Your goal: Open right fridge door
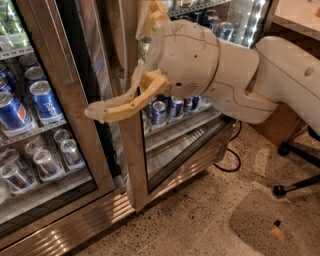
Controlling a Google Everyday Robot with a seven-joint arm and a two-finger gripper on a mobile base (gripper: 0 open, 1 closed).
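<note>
Claw: your claw (pixel 122 60) sits high against the fridge front, over the steel upright where the two doors meet.
Claw state: spread wide and clamped on nothing. You see the lower finger (pixel 117 107) reaching left and down across the upright, and the other pointing up near the top edge of the view.
Arm: the white arm (pixel 235 75) comes in from the right, crossing in front of the glass.
Right fridge door: the right fridge door (pixel 187 142) fills the middle of your view, with its steel frame edge directly under the claw and the LED strip (pixel 256 25) bright at upper right. A dark gap separates its frame from the left door (pixel 65 100).
Behind the glass: blue cans (pixel 167 109) stand on a shelf just below the claw's wrist.
Left door contents: Pepsi cans (pixel 45 102) above, silver cans below.
Floor: speckled floor (pixel 200 220), with a black cable (pixel 230 162) by the door's lower corner and a chair base (pixel 300 185) to the right.
Counter: a pale counter (pixel 295 15) shows at the top right corner.
</note>
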